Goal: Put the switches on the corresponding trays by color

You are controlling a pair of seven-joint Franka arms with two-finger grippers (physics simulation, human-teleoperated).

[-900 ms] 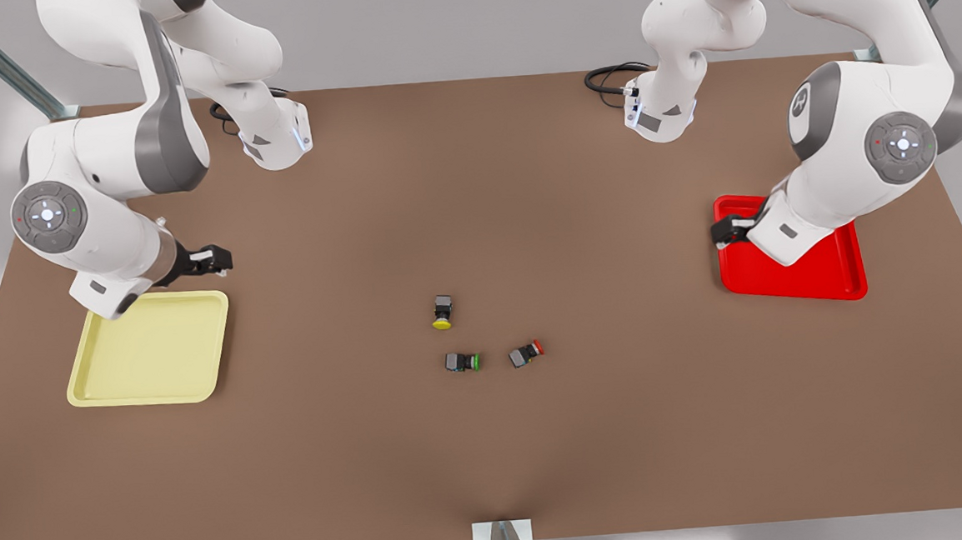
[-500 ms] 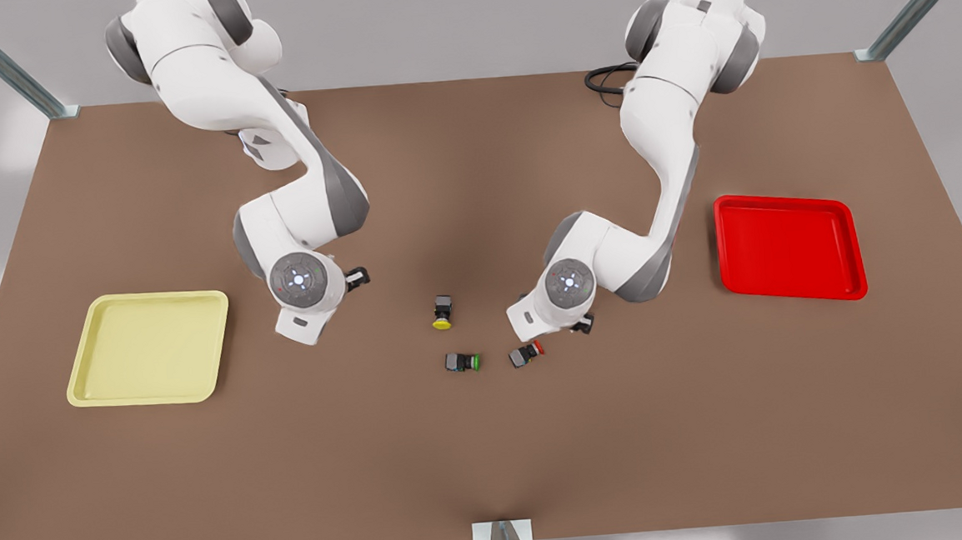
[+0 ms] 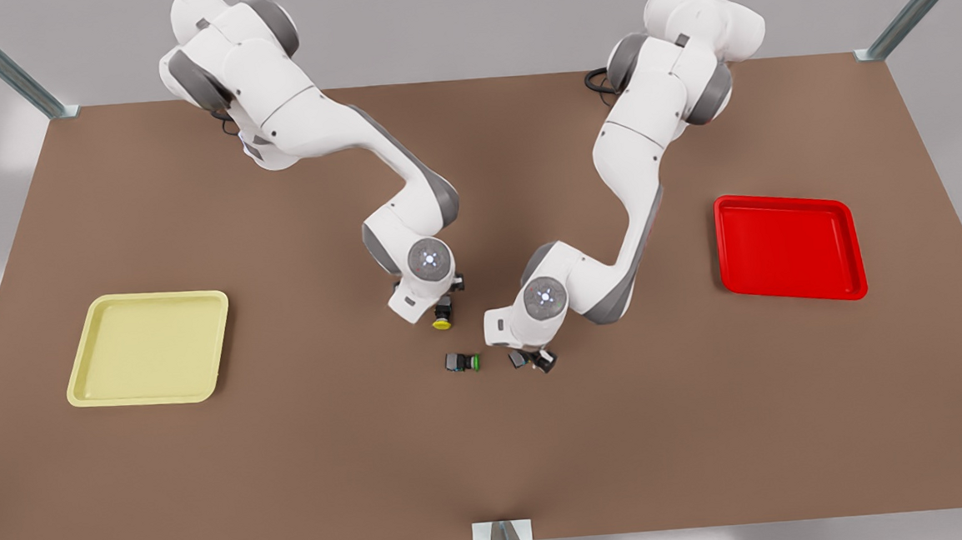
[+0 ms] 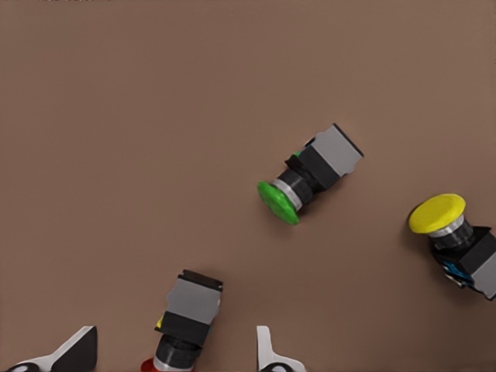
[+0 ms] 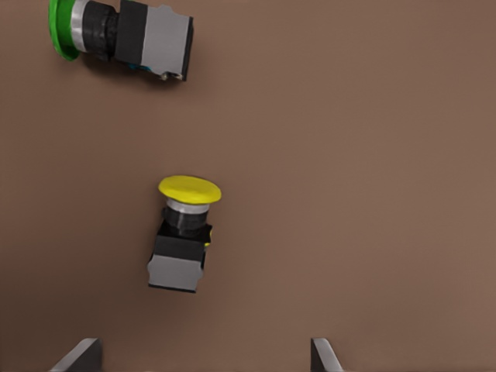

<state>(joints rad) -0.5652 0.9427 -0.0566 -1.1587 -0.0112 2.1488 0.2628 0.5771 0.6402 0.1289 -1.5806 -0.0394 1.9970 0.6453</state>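
Left gripper spread, red switch lying between its fingers on the table | right gripper spread, above yellow switch, apart from it

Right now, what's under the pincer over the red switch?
The red switch lies sideways on the table between the left pincer's open fingers. In the front view the wrist covers its cap.

Three small boxy push-button switches mid brown worktop: yellow-capped switch rearmost, green-capped switch front, red-capped switch at front view's right. Pale yellow square tray far left, bright red square tray far right.
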